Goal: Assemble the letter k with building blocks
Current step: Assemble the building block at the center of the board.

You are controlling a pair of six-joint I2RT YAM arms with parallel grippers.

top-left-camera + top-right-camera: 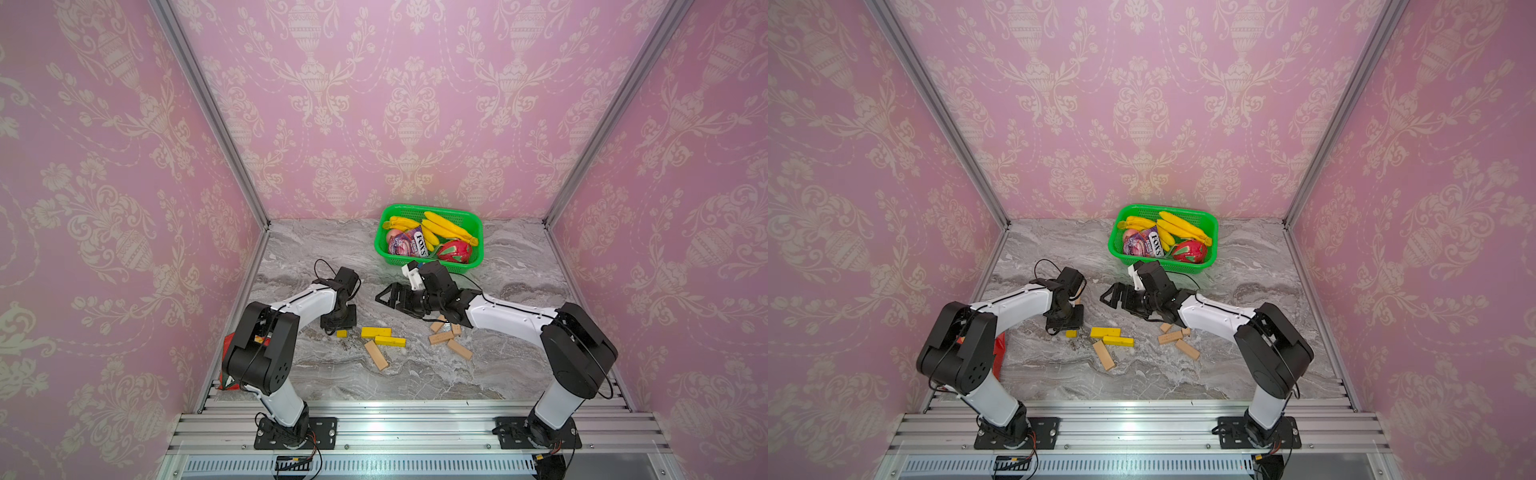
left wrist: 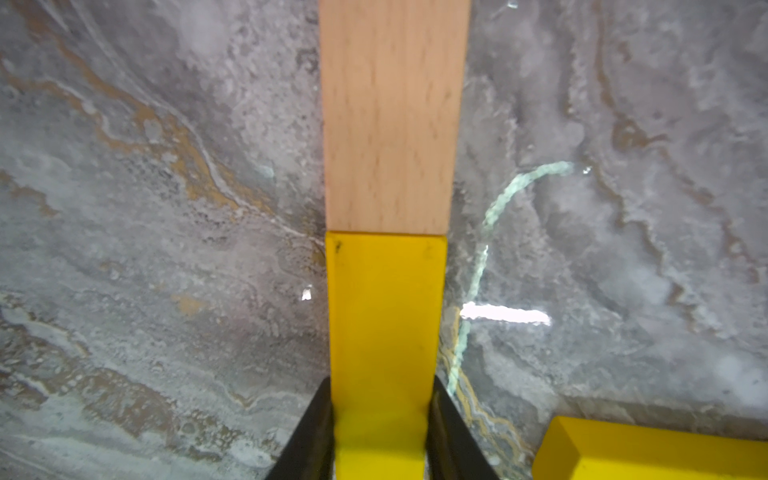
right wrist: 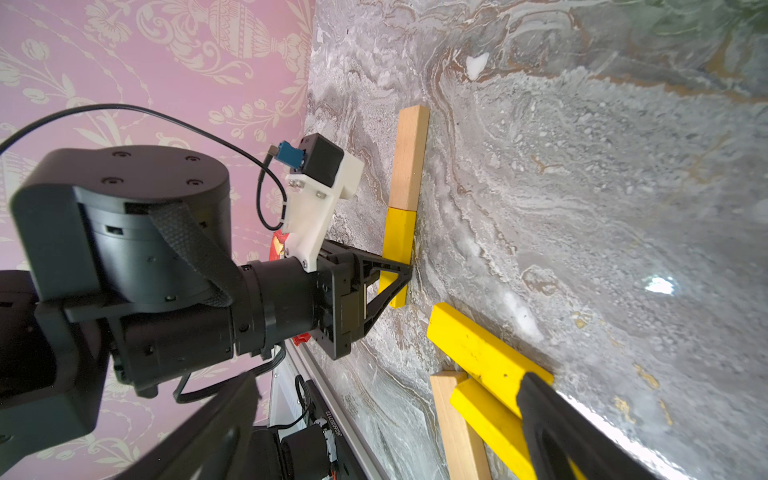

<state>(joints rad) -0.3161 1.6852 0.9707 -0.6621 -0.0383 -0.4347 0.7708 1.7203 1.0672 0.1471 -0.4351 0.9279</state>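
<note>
My left gripper [image 2: 380, 399] is shut on a yellow building block [image 2: 384, 324] that lies flat on the marble table. A tan wood block [image 2: 392, 116] butts end to end against it in one straight line. In the right wrist view the same pair shows as the yellow block [image 3: 398, 237] and the wood block [image 3: 409, 158]. In both top views only the yellow end [image 1: 341, 333] sticks out from under the left gripper [image 1: 338, 320]. My right gripper [image 1: 384, 296] hangs open and empty over mid-table. No letter k shape shows.
Two loose yellow bars [image 1: 375, 332] [image 1: 390, 341] and a wood bar [image 1: 376, 355] lie at the middle. Several wood bars [image 1: 441, 337] sit under the right forearm. A green basket [image 1: 428, 208] of bananas and snacks stands at the back. A red packet [image 1: 228, 347] lies at the left edge.
</note>
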